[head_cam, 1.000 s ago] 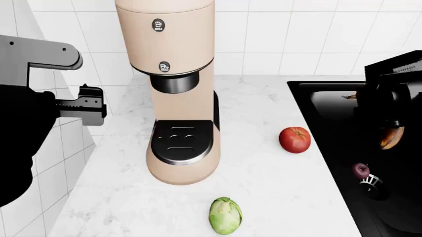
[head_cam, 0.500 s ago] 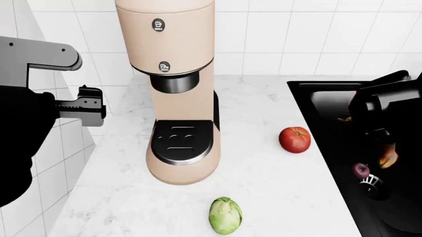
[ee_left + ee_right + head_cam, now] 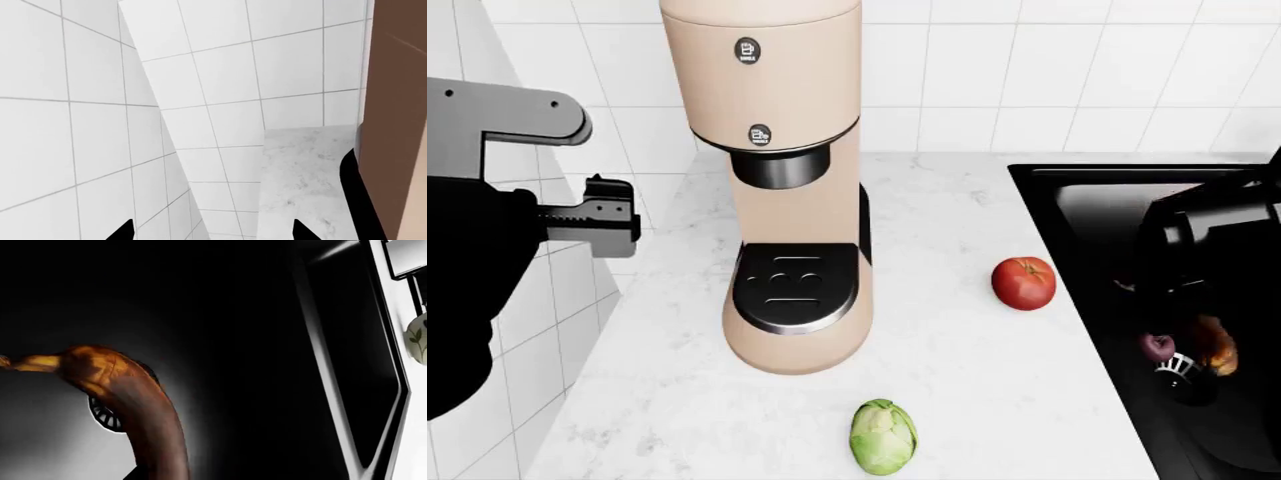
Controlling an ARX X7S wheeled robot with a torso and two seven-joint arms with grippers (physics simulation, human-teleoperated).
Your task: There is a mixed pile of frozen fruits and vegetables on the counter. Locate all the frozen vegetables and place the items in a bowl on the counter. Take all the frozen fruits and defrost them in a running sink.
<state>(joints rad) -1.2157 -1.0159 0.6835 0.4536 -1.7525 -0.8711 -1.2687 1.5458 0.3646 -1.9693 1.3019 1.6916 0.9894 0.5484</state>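
Left wrist view: the left jaws (image 3: 213, 232) show only as two dark tips set well apart with nothing between them, so they are open and empty. Ahead of them lie white wall tiles (image 3: 87, 150) and a strip of marble counter (image 3: 303, 170), with the coffee machine (image 3: 397, 100) just to one side.

Head view: the left arm hangs by the tiled wall, far from any produce. The right arm (image 3: 1214, 235) reaches down into the sink (image 3: 1094, 215); its jaws are hidden behind the arm, but they hold a browned banana. Just below it lies a small dark fruit (image 3: 1156, 346), beside the drain (image 3: 1177, 368). The tomato (image 3: 1024, 283) sits on the counter just outside the sink edge, nearest the right arm; the green vegetable (image 3: 884, 436) lies near the front edge, between the arms, with the coffee machine standing between it and the left jaws.

Right wrist view: the banana (image 3: 127, 405) fills the foreground, its long axis curving away from the camera across the drain (image 3: 103, 412). A dark fingertip shows at the bottom edge, against the banana. A patterned bowl (image 3: 417, 337) peeks in beyond the sink rim.
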